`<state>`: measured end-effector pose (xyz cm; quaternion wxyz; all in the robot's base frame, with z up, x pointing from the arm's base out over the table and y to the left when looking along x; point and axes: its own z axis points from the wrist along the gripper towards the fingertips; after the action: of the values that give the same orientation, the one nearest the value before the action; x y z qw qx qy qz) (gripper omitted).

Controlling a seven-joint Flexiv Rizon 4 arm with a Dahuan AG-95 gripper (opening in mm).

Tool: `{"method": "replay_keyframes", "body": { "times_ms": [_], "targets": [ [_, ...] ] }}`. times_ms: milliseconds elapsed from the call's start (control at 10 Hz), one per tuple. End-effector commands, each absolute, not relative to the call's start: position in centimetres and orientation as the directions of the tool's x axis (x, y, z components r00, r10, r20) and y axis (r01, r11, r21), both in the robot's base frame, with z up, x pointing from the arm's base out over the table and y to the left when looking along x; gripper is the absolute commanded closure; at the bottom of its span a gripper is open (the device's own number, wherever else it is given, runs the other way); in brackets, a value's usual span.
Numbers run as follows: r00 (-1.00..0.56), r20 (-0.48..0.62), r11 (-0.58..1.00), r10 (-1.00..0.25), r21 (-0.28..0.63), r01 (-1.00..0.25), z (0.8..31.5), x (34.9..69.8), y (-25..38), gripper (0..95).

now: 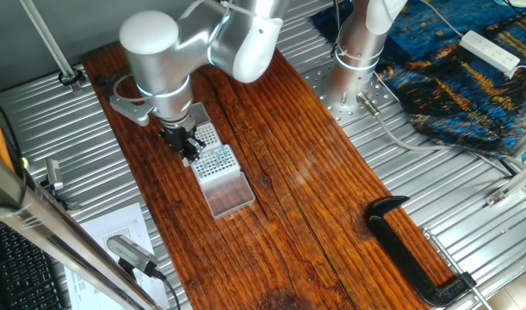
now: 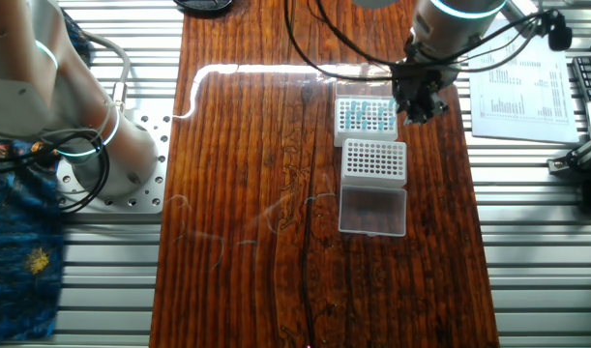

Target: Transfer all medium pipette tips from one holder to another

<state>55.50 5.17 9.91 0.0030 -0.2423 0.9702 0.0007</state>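
One fixed view: claw (grip unclear) over tip racks, black clamp well apart.

A dark wooden counter runs lengthwise through both views, set on ribbed metal. In the other fixed view, upper right of centre, a rack of bluish tips touches a white holder, with a clear lid below. A black clamp grips the counter's edge, lower right in one fixed view.
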Motion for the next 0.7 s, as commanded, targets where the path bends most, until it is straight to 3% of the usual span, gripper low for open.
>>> {"method": "replay_keyframes", "body": {
  "times_ms": [100,700],
  "targets": [
    [-0.875,-0.001,0.875,-0.484,0.006,-0.484,9.7,55.4,5.1,76.0],
    [-0.858,-0.006,0.858,-0.513,0.011,-0.513,9.0,53.7,4.5,76.0]
  ]
}}
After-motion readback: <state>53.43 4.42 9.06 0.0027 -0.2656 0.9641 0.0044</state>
